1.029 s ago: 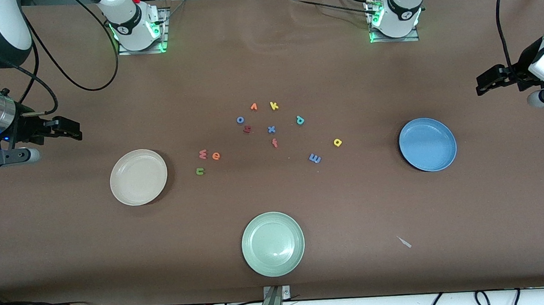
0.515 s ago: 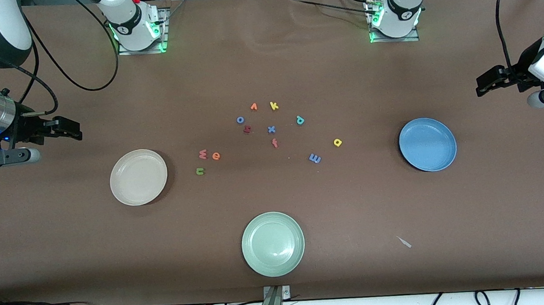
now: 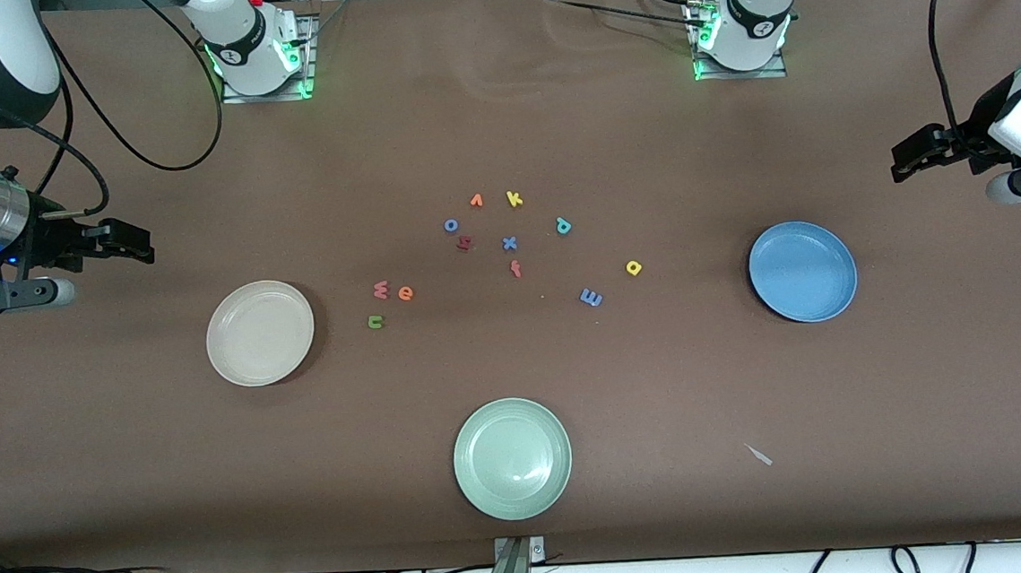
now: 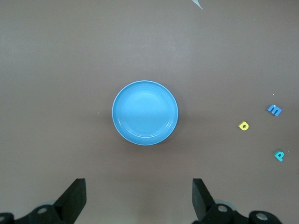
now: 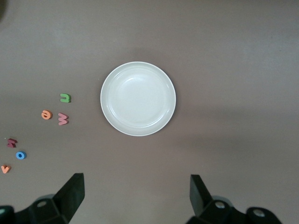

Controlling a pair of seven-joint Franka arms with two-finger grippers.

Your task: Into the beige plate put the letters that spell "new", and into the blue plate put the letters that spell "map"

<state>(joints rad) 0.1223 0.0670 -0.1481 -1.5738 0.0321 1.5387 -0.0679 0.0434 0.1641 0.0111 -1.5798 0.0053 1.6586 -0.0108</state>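
Front view: right gripper [image 3: 134,242], spread wide and holding nothing, hangs by the round cream-beige plate [image 3: 259,333]; the green n [image 3: 375,322], orange e [image 3: 405,293] and pinkish-red w [image 3: 380,289] lie on the brown desk [image 3: 661,384] just toward the middle from that plate. Left gripper [image 3: 904,158], likewise spread and bare, hangs by the round blue plate [image 3: 802,270], with the blue m [image 3: 591,297], yellow a [image 3: 633,267] and teal p [image 3: 563,225] farther midward

Left wrist view: blue plate straight ahead, m-a-p off sideways

Right wrist view: n, e, w beside the beige plate; this arm is nearer them
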